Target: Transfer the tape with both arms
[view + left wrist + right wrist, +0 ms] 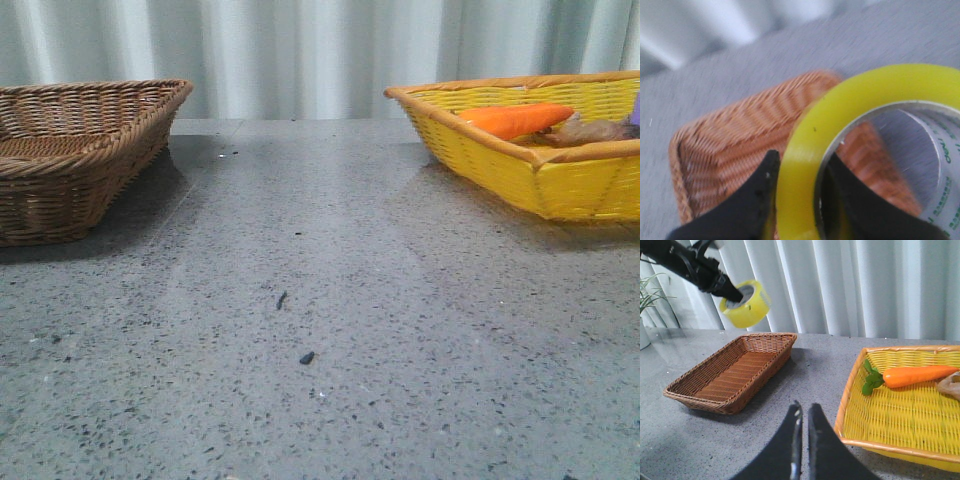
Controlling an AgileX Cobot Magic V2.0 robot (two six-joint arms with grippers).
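Note:
The tape, a glossy yellow roll with a white core and green print, is clamped by its wall in my left gripper, one black finger outside and one inside the ring. In the right wrist view the tape hangs high in the air above the far end of the brown wicker basket, held by the left gripper. My right gripper is shut with nothing in it, over bare table between the two baskets. Neither arm nor the tape shows in the front view.
The brown wicker basket stands at the table's left, seen below the tape as basket. A yellow basket at the right holds an orange carrot; the same carrot lies in yellow basket. Curtain behind.

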